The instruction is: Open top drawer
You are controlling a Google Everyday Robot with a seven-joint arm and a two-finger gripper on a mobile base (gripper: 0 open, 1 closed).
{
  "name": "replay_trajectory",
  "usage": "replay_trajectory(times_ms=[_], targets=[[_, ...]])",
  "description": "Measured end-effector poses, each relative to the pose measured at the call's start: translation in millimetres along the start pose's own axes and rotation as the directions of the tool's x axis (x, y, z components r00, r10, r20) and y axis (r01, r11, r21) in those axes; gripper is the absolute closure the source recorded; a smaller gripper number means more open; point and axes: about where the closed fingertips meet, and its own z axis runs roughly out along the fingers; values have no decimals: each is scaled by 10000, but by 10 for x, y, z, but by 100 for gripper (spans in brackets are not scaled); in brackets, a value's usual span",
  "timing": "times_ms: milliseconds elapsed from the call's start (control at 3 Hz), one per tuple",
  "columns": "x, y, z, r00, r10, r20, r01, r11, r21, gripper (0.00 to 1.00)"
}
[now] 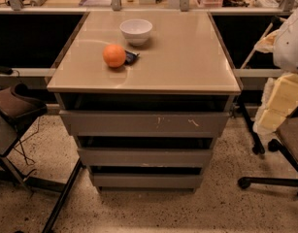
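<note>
Centrally, the top drawer point(143, 123), a wide shallow grey drawer with a plain handle-less front and small white scuff marks right of centre, sat directly under the glossy beige top of the counter point(187, 67), with a dark gap between its upper edge and that top. Below it were two narrower plain grey drawer fronts point(144, 157), each set a little further in than the one above.

On the counter, towards the back left, a round orange fruit point(114, 55) stood just in front of a small white bowl point(136, 31), and a small dark flat object point(131, 57) lay against the fruit's right side.

At the right edge of the view, level with the counter's front edge and the top drawer, hung the robot's cream-coloured pincer point(280, 106) below a white part of the arm, well apart from the drawer front and touching none of the drawers. It was fully open and held nothing.

A brown padded chair seat point(15, 106) stood at the left on the speckled floor point(153, 210).
</note>
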Motion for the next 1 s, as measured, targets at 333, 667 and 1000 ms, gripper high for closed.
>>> replay_trajectory(times_ms=[333,667,1000], targets=[[100,110,640,9973,563,464,-520,9948,-881,0],[139,213,1373,9895,1163,859,-997,9791,-1773,0],[-21,91,1880,9817,1387,1302,-1124,9751,-1911,0]])
